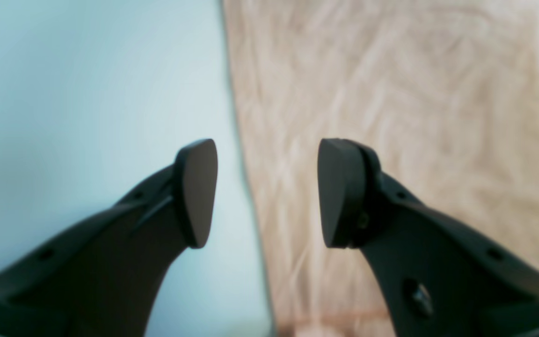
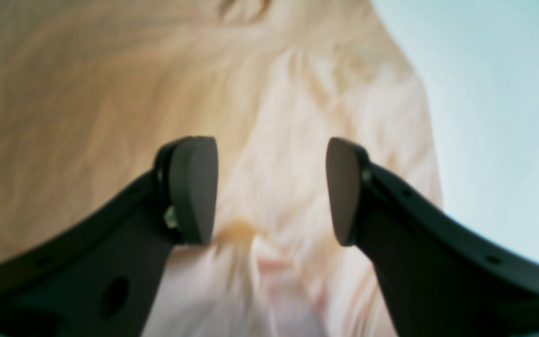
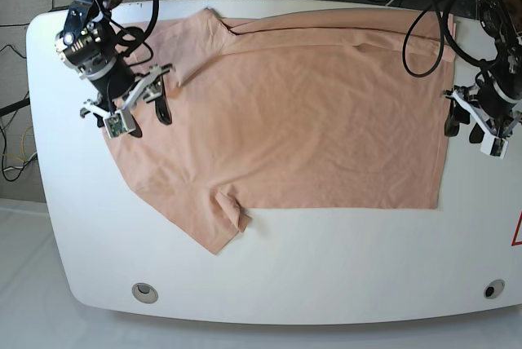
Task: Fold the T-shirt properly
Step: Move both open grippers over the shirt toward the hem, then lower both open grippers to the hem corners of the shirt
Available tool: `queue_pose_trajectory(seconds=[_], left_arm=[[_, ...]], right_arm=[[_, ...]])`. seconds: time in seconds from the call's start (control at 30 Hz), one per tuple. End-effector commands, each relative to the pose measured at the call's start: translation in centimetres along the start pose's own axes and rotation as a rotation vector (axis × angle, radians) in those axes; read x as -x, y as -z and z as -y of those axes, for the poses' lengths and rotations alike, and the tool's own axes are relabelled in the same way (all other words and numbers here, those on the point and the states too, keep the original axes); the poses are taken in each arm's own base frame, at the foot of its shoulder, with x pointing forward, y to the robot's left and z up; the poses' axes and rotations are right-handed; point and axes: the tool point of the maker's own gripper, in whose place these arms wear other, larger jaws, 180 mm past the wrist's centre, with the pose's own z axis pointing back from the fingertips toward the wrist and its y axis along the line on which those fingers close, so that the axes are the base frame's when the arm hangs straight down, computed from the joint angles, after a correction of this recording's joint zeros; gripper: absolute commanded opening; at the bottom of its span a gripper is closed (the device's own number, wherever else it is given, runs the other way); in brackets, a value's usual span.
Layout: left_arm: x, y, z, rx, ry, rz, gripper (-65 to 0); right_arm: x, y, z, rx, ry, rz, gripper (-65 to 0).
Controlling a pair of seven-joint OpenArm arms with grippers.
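The shirt (image 3: 302, 112) lies spread flat across the counter's (image 3: 342, 276) far half. Left hand (image 1: 267, 192) hovers spread over the hem edge, right hand (image 2: 269, 192) spread above the shoulder, both empty. Soft, light cloth, likely floppy: pinch edges and corners.

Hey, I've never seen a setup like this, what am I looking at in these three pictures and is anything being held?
This is a two-armed robot at a white table. One picture looks down from overhead. The other two come from cameras on each wrist, looking out between the black fingers. A peach T-shirt lies spread flat. The right hand hangs over the collar end, the left hand at the hem edge. Both hands are open and hold nothing.
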Motion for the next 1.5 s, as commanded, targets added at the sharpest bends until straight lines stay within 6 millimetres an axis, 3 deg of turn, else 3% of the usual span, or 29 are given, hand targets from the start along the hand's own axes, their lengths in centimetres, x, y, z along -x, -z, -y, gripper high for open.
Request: queue_pose_trajectory(seconds=[0.0,0.2,0.33,0.6,0.67,0.93,1.0,1.2,1.33,1.47], left_arm=[[-2.9,0.8,-0.7,0.004,0.015,0.075,-31.7],[-3.9,3.9,-0.5,0.043,0.002,0.081,-31.4],[-2.6,6.7,-1.4,0.019,-0.012,0.049,-30.7],[-2.3,8.7,-3.3,-0.008,-0.066,0.046,-29.9],[-2.6,9.5,-3.3,0.004,-0.086,0.046,-29.3],[-3.1,10.7,-4.1,0.003,-0.121,0.037,-29.4],[-2.5,11.4,-4.9,-0.006,-0.123,0.01,-29.3],[-2.5,12.0,-5.6,-0.012,-0.154,0.015,-28.7],[-3.4,11.8,-6.0,-0.002,-0.16,0.051,-28.6],[-3.5,11.5,-6.1,0.005,-0.155,0.062,-28.8]], right_arm=[[-3.5,1.4,-0.1,-0.028,-0.01,0.102,-29.4],[-4.5,4.2,0.8,-0.046,0.009,0.101,-29.3],[-5.1,6.2,1.6,-0.071,0.039,0.096,-28.9],[-5.8,9.0,3.1,-0.099,0.07,0.077,-28.5],[-5.9,10.6,4.6,-0.105,0.104,0.053,-28.3],[-5.4,13.3,7.2,-0.088,0.183,0.014,-27.8],[-4.0,14.3,8.6,-0.061,0.207,-0.017,-27.8],[-2.4,15.0,10.6,-0.01,0.252,-0.025,-27.6],[-1.2,15.2,11.5,0.011,0.249,-0.051,-28.2],[-1.1,15.5,11.1,0.008,0.246,-0.058,-28.3]])
